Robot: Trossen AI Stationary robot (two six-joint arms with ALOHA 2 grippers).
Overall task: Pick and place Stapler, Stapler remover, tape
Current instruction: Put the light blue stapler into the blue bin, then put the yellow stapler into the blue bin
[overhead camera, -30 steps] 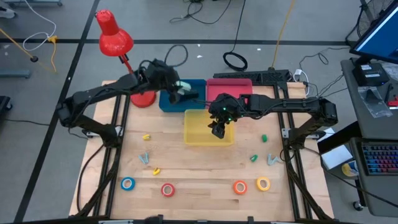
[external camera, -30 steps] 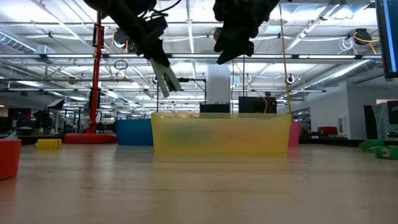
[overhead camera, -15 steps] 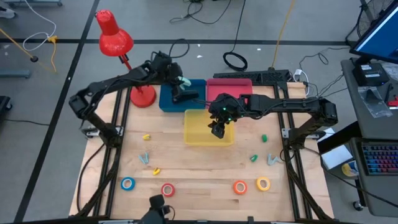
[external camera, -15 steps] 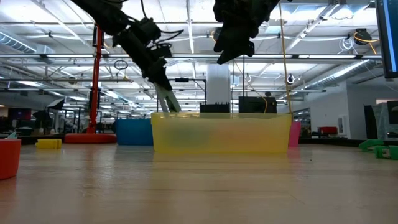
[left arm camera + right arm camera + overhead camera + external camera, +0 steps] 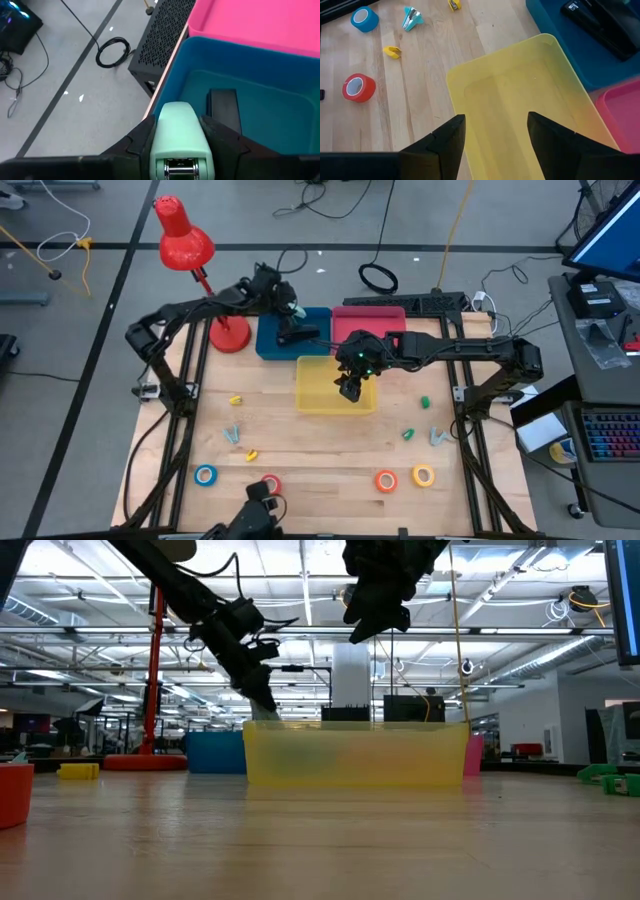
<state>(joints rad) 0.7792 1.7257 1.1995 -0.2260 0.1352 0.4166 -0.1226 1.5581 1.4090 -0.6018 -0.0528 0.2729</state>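
The left gripper [image 5: 179, 145] grips a mint stapler [image 5: 178, 135] over the blue bin [image 5: 270, 340]; the right gripper [image 5: 492, 130] hangs open, empty, above the yellow bin [image 5: 470, 75].

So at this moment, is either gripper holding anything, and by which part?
The left gripper, over the blue bin, clamps a mint-green stapler across its sides. The right gripper is open and empty over the yellow bin.

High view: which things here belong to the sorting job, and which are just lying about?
Job: mint stapler in left tool; black stapler in blue bin; yellow bin; pink bin; four tape rolls, e.g. blue.
Lying about: red lamp; cable coil.
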